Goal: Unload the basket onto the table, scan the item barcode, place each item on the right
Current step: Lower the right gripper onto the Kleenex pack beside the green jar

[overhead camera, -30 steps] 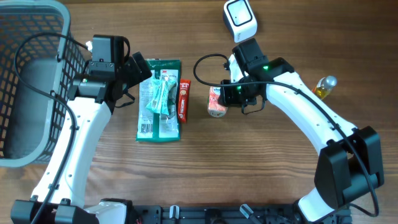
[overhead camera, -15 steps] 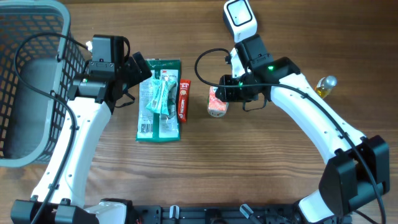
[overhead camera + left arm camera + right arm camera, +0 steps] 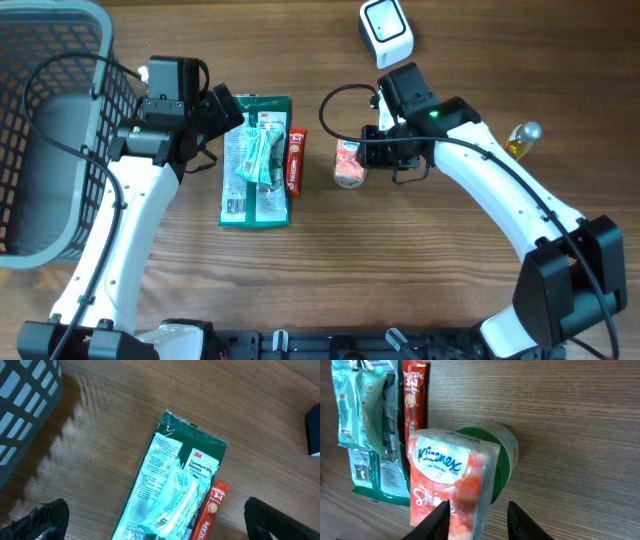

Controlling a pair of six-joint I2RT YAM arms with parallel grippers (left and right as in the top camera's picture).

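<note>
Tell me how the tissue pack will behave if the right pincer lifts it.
The tissue pack looks soft-wrapped: probably light, squashing under grip. Its glossy film may slip. It seems to lean on the green-lidded tub, so a nudge might topple it.

You had a Kleenex pack [image 3: 451, 477] as the item: a soft pocket pack in red and pink film with 1 white label carrying the blue brand name. It lay label-up near the table's middle, partly on a round green tub [image 3: 506, 452]. Its lower end sat between the fingers of the right gripper [image 3: 477, 516], and the right-hand finger stood clear of it. Your scanner [image 3: 386, 28], a white block with a grey square face, stood at the far edge, well apart from the pack.
</note>
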